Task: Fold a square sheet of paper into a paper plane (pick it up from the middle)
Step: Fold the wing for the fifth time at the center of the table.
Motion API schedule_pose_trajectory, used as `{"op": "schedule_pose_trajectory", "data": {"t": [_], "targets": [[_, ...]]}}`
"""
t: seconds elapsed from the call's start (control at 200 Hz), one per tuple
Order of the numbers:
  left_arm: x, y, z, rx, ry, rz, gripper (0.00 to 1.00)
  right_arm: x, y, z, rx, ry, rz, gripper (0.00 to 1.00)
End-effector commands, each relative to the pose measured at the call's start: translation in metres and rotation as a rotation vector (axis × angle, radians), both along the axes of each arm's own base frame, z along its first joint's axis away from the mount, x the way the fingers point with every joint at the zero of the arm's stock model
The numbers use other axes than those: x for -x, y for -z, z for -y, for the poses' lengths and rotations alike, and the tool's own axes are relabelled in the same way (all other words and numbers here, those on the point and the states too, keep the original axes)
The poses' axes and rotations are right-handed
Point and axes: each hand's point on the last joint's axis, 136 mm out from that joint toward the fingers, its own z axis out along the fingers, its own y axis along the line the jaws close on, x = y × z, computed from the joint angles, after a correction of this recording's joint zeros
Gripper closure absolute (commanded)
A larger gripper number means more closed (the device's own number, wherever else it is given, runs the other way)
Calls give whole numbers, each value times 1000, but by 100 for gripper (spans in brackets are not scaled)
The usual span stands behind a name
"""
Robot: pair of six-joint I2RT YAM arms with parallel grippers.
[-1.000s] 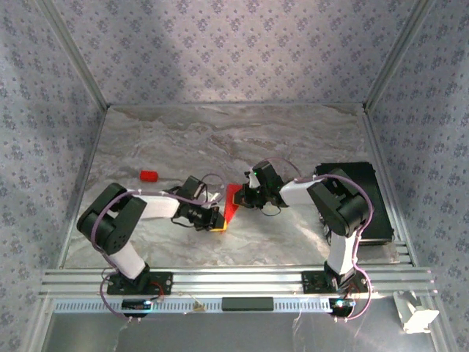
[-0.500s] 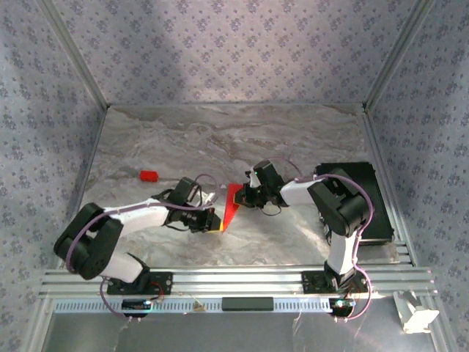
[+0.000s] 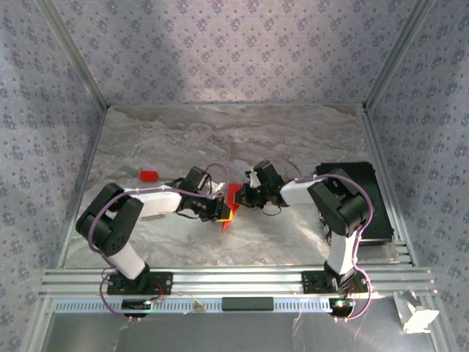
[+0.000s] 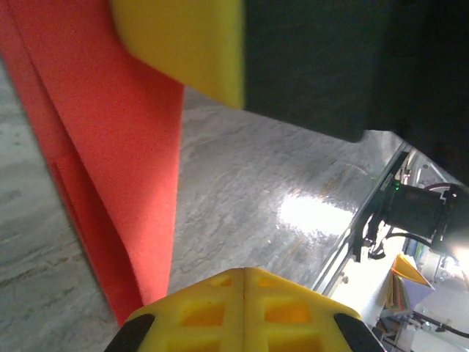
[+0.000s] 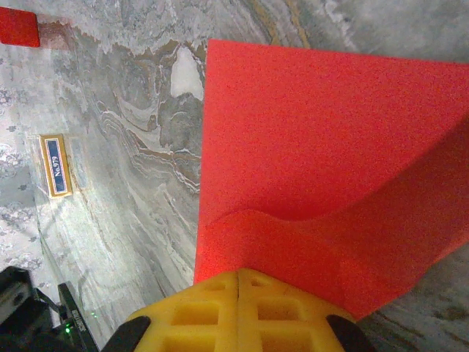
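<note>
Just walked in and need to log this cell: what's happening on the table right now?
Both arms meet in the middle over a partly folded red sheet of paper. The right gripper is shut on its curled edge; the left gripper is shut too, alongside the sheet, grip unclear. No finished plane yet.

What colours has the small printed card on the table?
The card is blue with an orange border; right wrist view shows it best.

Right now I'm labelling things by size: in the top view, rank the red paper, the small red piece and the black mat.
1. black mat, though partly hidden
2. red paper, partly covered
3. small red piece
</note>
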Motion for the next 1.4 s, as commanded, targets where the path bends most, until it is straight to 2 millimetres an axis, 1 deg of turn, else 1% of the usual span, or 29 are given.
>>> {"op": "schedule_pose_trajectory", "data": {"t": [0.0,0.155,0.29,0.365,0.47,0.515,0.565,0.735,0.79,0.84,0.885,0.984,1.079,1.189,1.269,1.324,1.394], "targets": [[-2,1,5,25,30,2,100,9,29,22,110,40,-72,96],[1,28,-7,-67,9,-25,100,10,28,23,109,38,-70,96],[12,51,-21,-132,-15,-71,100,9,28,24,107,38,-68,96],[21,59,-28,-148,-30,-98,100,10,28,24,106,37,-67,96],[28,61,-34,-150,-49,-111,100,9,27,25,106,40,-67,96],[27,57,-33,-142,-53,-102,100,9,27,25,105,42,-66,96],[24,48,-30,-122,-52,-82,100,9,27,25,104,40,-64,96],[0,-1,-12,-36,-40,31,97,8,25,25,99,41,-64,96],[-7,-13,-6,-17,-30,48,96,8,24,25,96,43,-60,96],[-10,-20,-1,7,-19,48,96,8,24,25,95,43,-62,96],[-13,-20,1,16,-13,46,96,8,24,25,94,44,-61,96],[-17,-12,4,7,-11,33,95,8,23,24,89,45,-57,96],[-29,-4,7,-3,-23,45,95,7,22,23,80,47,-57,96],[-39,12,9,-41,-37,44,95,8,22,22,75,44,-58,96],[-39,29,4,-91,-46,26,96,7,21,22,70,46,-58,96],[-34,41,-3,-125,-58,5,98,6,18,21,62,41,-51,96],[-27,51,-11,-156,-69,-18,99,4,13,20,51,39,-37,95]]}}
